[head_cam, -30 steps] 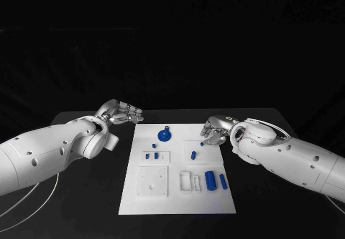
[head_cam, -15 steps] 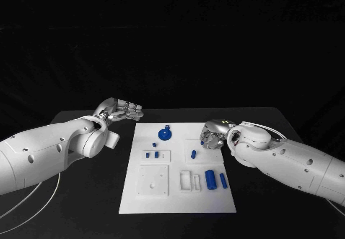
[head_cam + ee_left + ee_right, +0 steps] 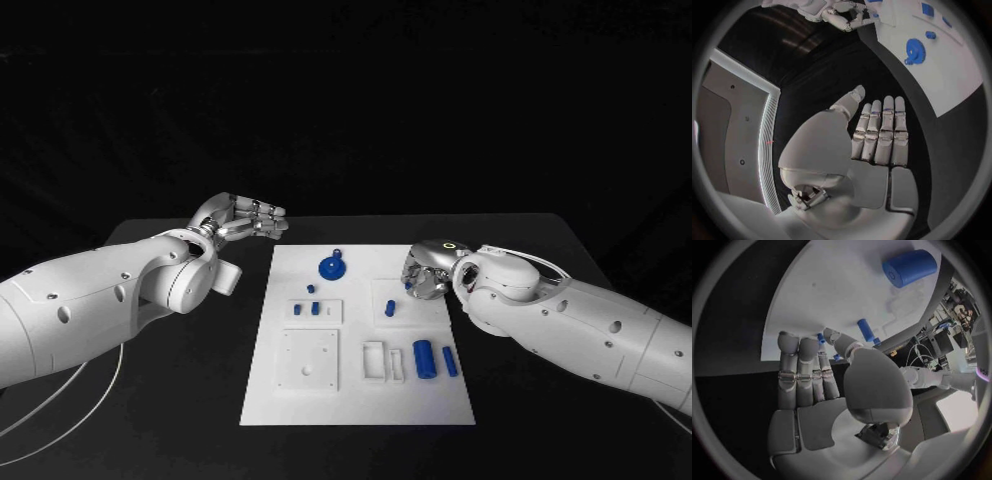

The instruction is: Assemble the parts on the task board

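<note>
Since our right hand [image 3: 423,271] hovers empty, fingers curled, over the small blue peg [image 3: 389,307], we judge it light, rigid, best pinched mid-shaft.

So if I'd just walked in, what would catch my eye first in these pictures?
Probably the white rectangular task board in the middle of the black table, dotted with small blue parts, the largest a thick blue cylinder toward its near right corner. Next, the two big white arms: the silver left hand hovers over the table off the board's far left corner, and the silver right hand hangs at the board's right edge, fingers curled.
</note>
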Controlling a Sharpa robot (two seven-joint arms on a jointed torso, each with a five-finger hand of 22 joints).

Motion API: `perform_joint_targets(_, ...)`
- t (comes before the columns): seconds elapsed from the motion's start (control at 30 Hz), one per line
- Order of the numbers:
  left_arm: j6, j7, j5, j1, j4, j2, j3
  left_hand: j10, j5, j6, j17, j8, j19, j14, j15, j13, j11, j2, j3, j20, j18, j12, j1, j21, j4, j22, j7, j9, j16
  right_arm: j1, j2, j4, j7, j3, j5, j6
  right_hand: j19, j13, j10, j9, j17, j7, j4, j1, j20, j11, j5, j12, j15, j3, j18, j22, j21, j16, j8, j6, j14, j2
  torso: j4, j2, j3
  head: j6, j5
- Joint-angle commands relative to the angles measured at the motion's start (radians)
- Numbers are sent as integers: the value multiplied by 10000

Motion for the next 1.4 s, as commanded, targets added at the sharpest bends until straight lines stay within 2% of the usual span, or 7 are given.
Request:
perform_joint_targets(0.03,18,141,121,18,34,1,12,-50,11,60,10,-18,71,57,21,-9,-11,97,4,-28,2,0,-6,53,-74,-15,1,-12,-23,-60,57,-18,-67,-99,-259,191,455,11,190,29,-11,-38,-23,91,-62,-55,-191,-21,-98,96,22,452,73,71,-16,185,18,164,-11,-2,3,-13,17)
perform_joint_targets(0.2,31,120,122,18,35,0,12,-67,14,63,8,-18,74,44,25,-10,-2,97,0,-27,5,-3,-4,54,-82,-20,1,-12,-27,-60,110,-53,-207,-176,-474,152,453,26,567,55,-3,-109,-139,230,-144,-175,-412,-19,-192,276,-48,482,166,62,-9,549,14,379,-6,-4,6,-20,14)
perform_joint_targets(0.43,37,90,122,19,20,4,12,-87,6,77,10,-17,76,44,26,-10,1,106,-10,-25,10,-2,0,56,-92,-31,-2,-11,-23,-60,203,-140,-465,-281,-783,39,452,30,822,63,14,-165,-299,233,-227,-257,-432,-25,-250,320,-139,501,258,47,-23,829,35,513,-5,-7,-2,-44,8)
perform_joint_targets(0.7,48,57,121,19,-22,14,12,-97,3,85,10,-17,82,51,24,-10,4,107,-16,-27,14,-2,15,60,-109,-33,-3,-11,-23,-60,306,-228,-714,-405,-1082,-296,461,33,999,61,38,-200,-554,181,-292,-293,-300,-27,-303,555,-187,528,422,8,-28,999,78,582,-12,-12,-2,-52,3)
perform_joint_targets(1.03,59,36,121,20,-122,31,12,-114,48,86,10,-19,83,59,21,-9,8,122,-26,-32,18,-1,35,69,-145,-27,-5,-12,-23,-61,213,-41,-792,-418,-1154,-655,467,36,1133,65,58,-242,-650,118,-330,-323,-259,-29,-339,901,-190,535,582,-82,-28,1120,175,526,-15,-17,16,-22,38)
perform_joint_targets(1.23,73,24,124,20,-222,54,12,-121,46,90,10,-19,86,61,20,-9,12,128,-27,-34,20,-1,35,74,-152,-20,-6,-12,-22,-61,63,220,-789,-187,-903,-750,475,48,1218,71,73,-264,-648,107,-351,-348,-461,-46,-363,1012,-201,531,645,-131,-27,1189,216,507,-24,-19,6,2,45)
perform_joint_targets(1.4,74,17,144,20,-334,89,12,-131,46,103,9,-17,82,55,23,-10,13,139,-35,-34,23,-2,26,78,-163,-6,-9,-11,-24,-59,-21,413,-756,179,-643,-822,469,48,1219,70,82,-264,-634,114,-359,-350,-531,-42,-366,1038,-204,527,651,-154,-28,1195,231,505,-34,-14,9,25,45)
